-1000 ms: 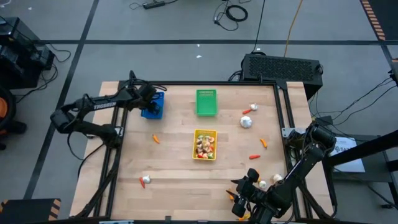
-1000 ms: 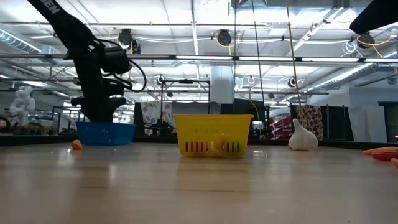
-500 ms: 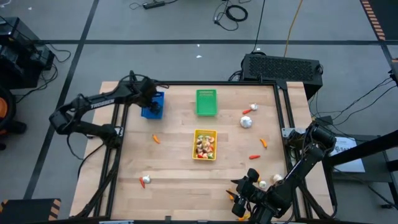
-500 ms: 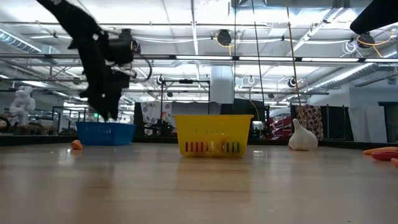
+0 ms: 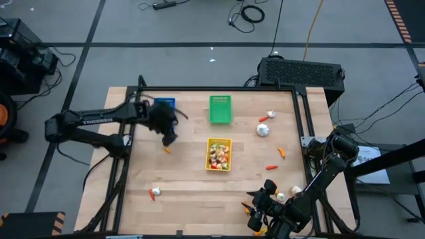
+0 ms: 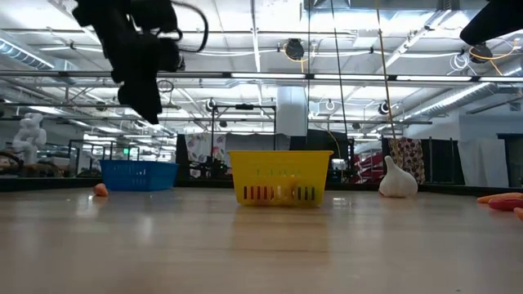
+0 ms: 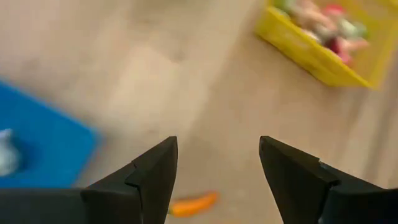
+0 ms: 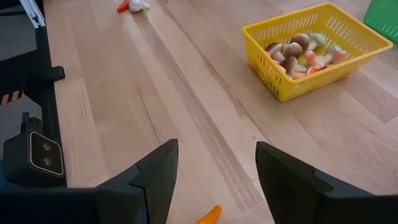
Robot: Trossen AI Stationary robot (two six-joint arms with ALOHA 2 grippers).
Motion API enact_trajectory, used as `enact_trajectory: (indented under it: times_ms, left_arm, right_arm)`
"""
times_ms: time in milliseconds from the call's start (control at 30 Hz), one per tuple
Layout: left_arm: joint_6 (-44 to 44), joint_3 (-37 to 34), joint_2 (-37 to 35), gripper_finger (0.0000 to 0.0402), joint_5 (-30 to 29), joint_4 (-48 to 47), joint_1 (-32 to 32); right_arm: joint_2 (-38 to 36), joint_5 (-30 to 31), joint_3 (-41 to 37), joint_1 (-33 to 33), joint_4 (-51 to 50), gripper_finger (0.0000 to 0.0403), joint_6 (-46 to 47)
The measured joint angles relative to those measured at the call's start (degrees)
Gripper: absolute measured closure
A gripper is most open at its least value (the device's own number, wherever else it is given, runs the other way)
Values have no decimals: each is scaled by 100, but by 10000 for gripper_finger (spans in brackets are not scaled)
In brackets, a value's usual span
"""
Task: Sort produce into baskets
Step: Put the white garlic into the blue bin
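Hovering spread-fingered, the left gripper [image 5: 170,138] hangs above an orange carrot piece [image 5: 167,149].
Blue basket [image 5: 165,103] behind it; yellow basket [image 5: 219,154] mid-table; right gripper [image 5: 257,216] parted at the near edge.

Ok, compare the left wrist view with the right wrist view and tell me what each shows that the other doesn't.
Only the left wrist view shows the blue basket, with a pale piece in it, and an orange carrot piece on the table between the open jaws of the left gripper.

Only the right wrist view shows a white bulb with a red bit far off, a corner of the green basket, and the table's dark frame.

Both show the yellow basket holding produce and the wooden table.
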Motion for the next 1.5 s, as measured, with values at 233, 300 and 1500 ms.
enact_trajectory:
  times_ms: [233,300,1500]
  left_arm:
    - [-452,0,191,168,-287,1313,-1403]
    - [-451,0,369,168,-408,1782,-1727]
    - [1360,-5,2505,169,-953,4949,-3610]
  right_arm:
    - [0,9,0,-2,-4,198,7]
    - [0,9,0,-4,14,198,13]
    - [55,-5110,4,-330,-3050,237,3883]
